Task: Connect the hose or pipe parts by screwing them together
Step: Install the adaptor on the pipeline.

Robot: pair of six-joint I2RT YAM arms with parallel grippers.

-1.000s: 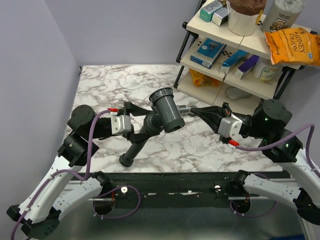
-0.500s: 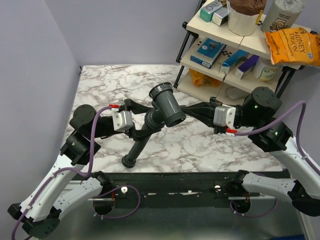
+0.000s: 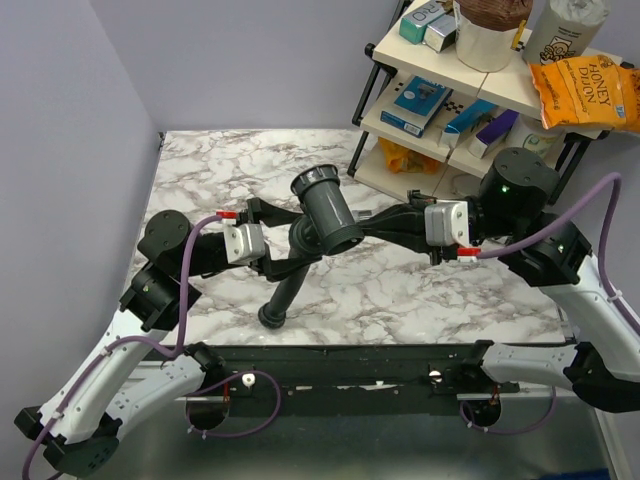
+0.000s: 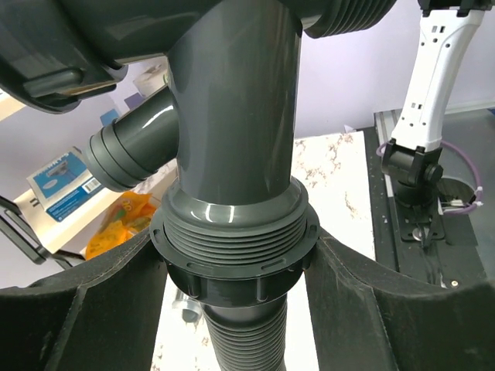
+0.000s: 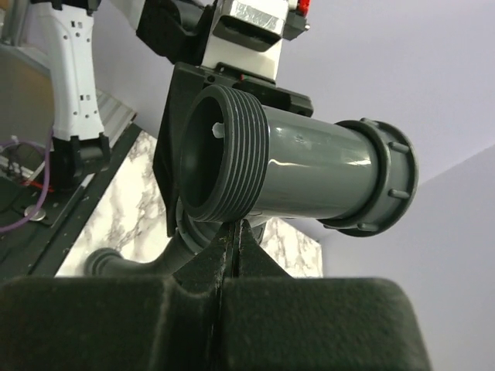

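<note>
The dark grey Y-shaped fitting [image 3: 325, 210] is held above the marble table [image 3: 420, 290]. The black ribbed hose [image 3: 285, 285] hangs from it toward the front edge. My left gripper [image 3: 288, 250] holds the hose's collar nut [image 4: 236, 267], which sits on the fitting's lower threads [image 4: 232, 236]; a finger [image 4: 85, 309] presses on each side. My right gripper [image 3: 368, 224] is shut with nothing in it. Its fingertips [image 5: 236, 228] touch the underside of the fitting's [image 5: 309, 174] threaded open end. The hose's free end [image 5: 108, 263] shows below.
A shelf rack [image 3: 480, 110] with boxes and a snack bag [image 3: 585, 90] stands at the back right, close behind the right arm. A purple wall [image 3: 70, 150] bounds the left side. The table's front rail [image 3: 350, 360] runs under the hose end.
My right arm has moved left, bringing its shut tips against the fitting. The fitting has shifted left and turned, and the hose's free end has swung right.
</note>
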